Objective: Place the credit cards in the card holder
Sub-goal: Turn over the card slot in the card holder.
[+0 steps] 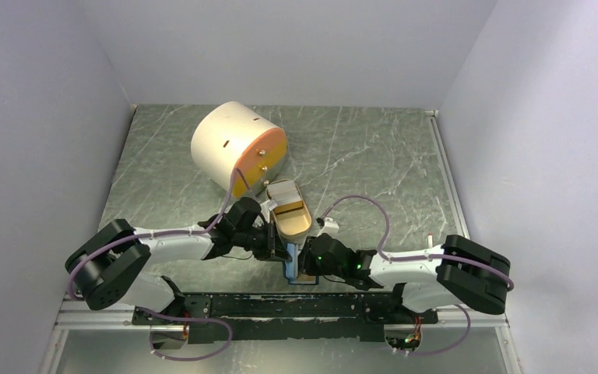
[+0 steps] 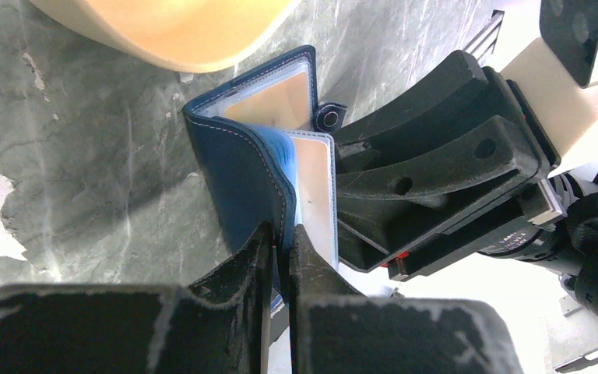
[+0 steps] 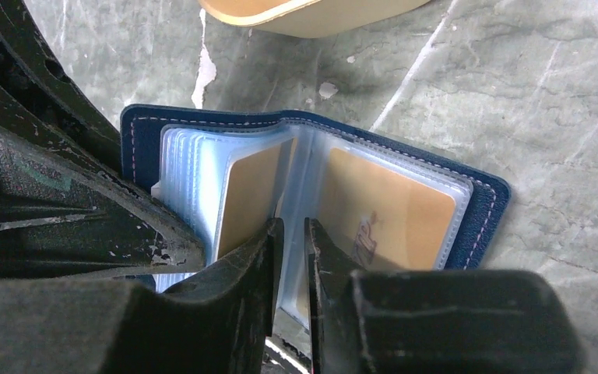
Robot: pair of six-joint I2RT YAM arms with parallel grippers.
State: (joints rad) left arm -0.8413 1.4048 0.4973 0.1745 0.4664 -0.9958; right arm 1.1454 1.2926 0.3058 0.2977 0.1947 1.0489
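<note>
The card holder (image 3: 484,209), a dark blue wallet, lies open near the table's front edge, its clear sleeves fanned and showing tan inserts. My left gripper (image 2: 282,238) is shut on the edge of its dark blue cover (image 2: 237,167). My right gripper (image 3: 290,231) straddles one clear sleeve leaf, its jaws a narrow gap apart. Both grippers meet over the card holder (image 1: 294,274) in the top view, left gripper (image 1: 279,253) facing right gripper (image 1: 305,261). A whitish patch (image 1: 282,189) lies at the far end of the tan dish; whether it is the credit cards I cannot tell.
A tan oval dish (image 1: 302,227) sits just behind the card holder, close to both grippers. A big cream cylinder with an orange face (image 1: 230,140) lies behind it. The black base rail (image 1: 280,305) runs along the near edge. Grey walls close in left and right.
</note>
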